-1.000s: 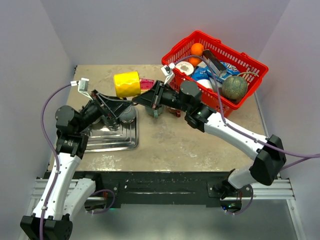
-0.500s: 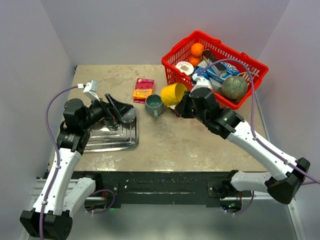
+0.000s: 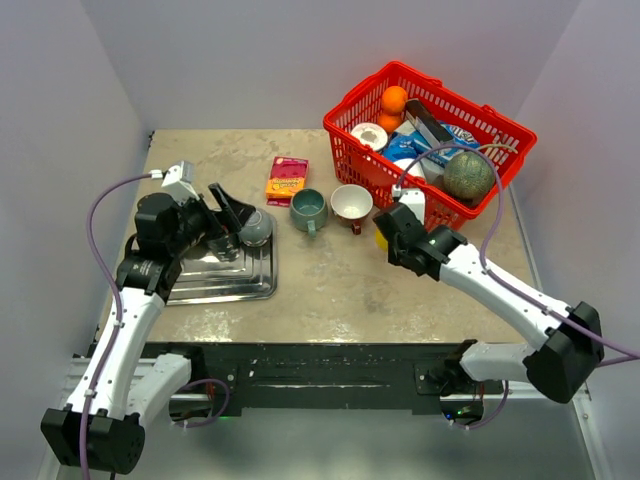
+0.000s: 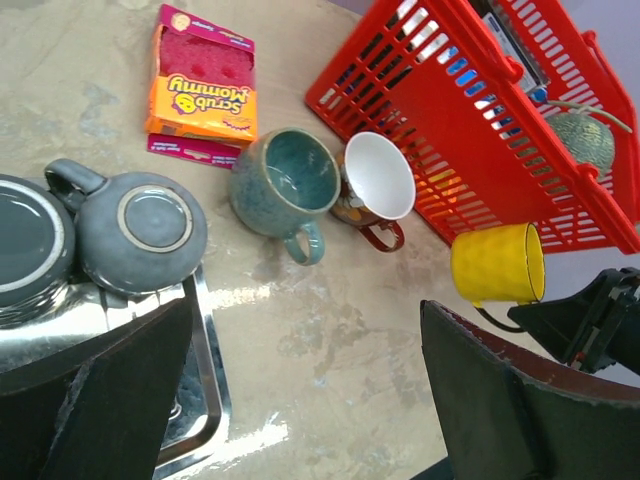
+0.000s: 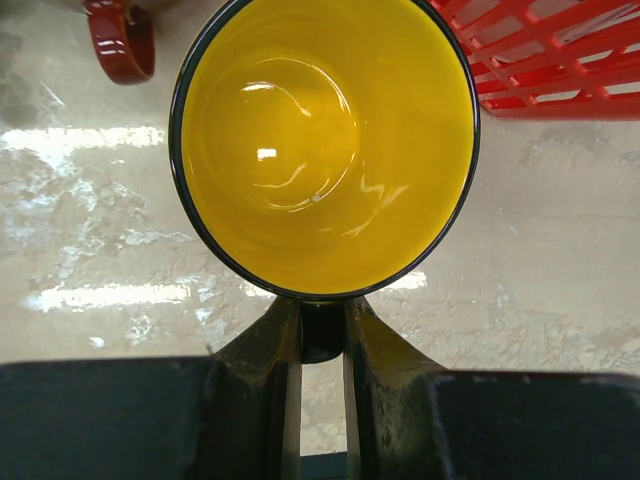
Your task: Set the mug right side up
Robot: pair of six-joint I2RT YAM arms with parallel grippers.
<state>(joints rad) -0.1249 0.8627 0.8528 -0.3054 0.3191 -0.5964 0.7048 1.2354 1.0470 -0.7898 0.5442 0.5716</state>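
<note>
Right wrist view: my right gripper (image 5: pixel 322 335) clamps the handle of the yellow mug (image 5: pixel 325 150), mouth facing me, beside the red basket (image 5: pixel 540 50); overhead, the arm (image 3: pixel 500 285) hides most of it. My left gripper (image 4: pixel 305 315) gapes empty.

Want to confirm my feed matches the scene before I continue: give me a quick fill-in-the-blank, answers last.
The right hand is shut on the yellow mug's ____.
The left hand is ____.
The grey mug shows its base, so it stands upside ____.
The teal mug stands mouth ____.
Missing: handle, open, down, up.
</note>
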